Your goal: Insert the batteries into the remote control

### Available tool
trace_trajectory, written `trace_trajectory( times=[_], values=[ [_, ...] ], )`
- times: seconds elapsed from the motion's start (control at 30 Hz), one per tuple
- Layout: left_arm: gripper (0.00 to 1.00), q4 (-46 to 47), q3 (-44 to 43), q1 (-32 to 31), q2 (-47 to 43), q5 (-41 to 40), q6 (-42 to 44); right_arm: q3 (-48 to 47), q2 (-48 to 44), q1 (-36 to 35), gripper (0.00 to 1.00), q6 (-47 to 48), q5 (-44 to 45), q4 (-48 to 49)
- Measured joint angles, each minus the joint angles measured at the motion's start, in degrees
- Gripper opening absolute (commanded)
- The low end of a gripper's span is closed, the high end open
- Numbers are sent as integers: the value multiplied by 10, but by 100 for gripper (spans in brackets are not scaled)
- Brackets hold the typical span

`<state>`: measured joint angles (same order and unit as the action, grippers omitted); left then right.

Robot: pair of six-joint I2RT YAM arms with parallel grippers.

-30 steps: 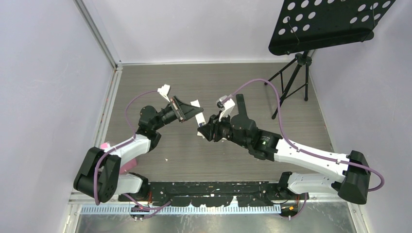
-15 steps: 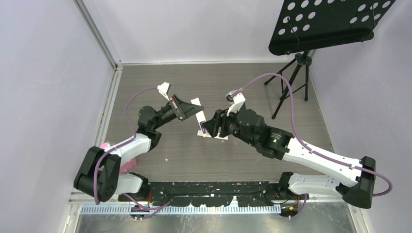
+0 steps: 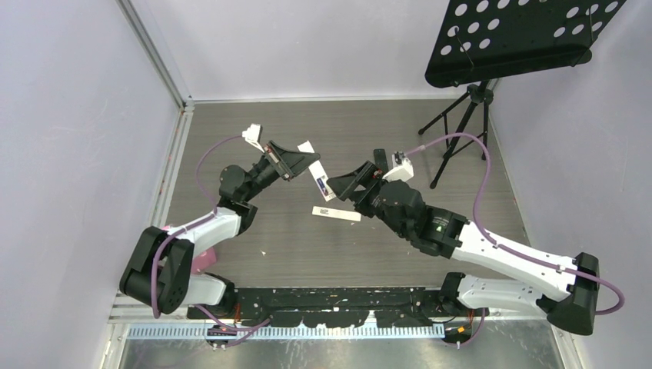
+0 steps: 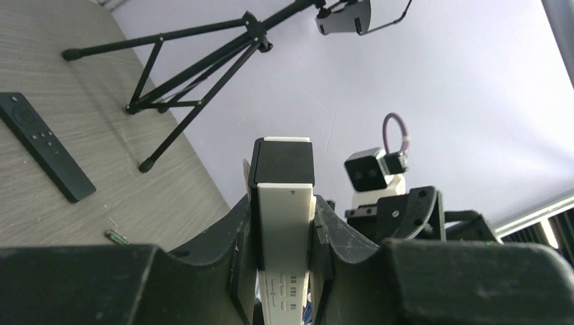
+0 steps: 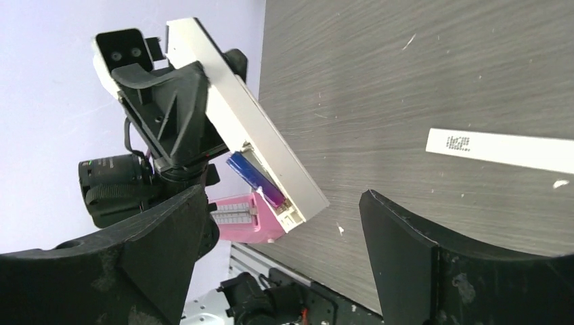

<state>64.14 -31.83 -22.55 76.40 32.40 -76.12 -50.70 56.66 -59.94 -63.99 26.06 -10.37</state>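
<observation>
While left gripper point(image 4: 282, 233) clamps white rectangular plastic remote control point(image 5: 264, 139) by its sides, tilted, clear of grey wood-grain tabletop point(image 3: 400, 131), right gripper point(image 3: 344, 184) hangs just beside remote's lower end, jaws spread wide, holding nothing; purple-blue cylindrical battery point(image 5: 254, 177) sits in remote's open compartment; flat white strip with black print point(image 5: 501, 150) lies on tabletop near remote; tiny green cylindrical battery point(image 4: 116, 236) and slim black remote point(image 4: 44, 156) on tabletop, well apart from white remote

A black perforated stand point(image 3: 538, 58) occupies the table's point(image 3: 254, 138) far-right corner, pink box point(image 5: 244, 227) near-left.
</observation>
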Motion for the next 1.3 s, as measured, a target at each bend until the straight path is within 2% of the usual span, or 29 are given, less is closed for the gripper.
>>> trace_trajectory(
  times=[0.2, 0.43, 0.77, 0.93, 1.3],
  values=[
    [0, -13, -3, -2, 0, -36, -11, 17, 30, 0, 88, -85, -4, 49],
    [0, -42, -3, -11, -11, -60, -29, 17, 65, 1, 88, -115, -5, 101],
    [0, -57, -5, -17, -32, -58, -27, 13, 93, 13, 79, -148, -19, 138],
    [0, -57, -7, -18, -37, -58, -26, 13, 94, 21, 65, -160, -28, 145],
    [0, -68, -13, -18, -40, -70, -36, 13, 97, 32, 47, -159, -46, 148]
  ],
)
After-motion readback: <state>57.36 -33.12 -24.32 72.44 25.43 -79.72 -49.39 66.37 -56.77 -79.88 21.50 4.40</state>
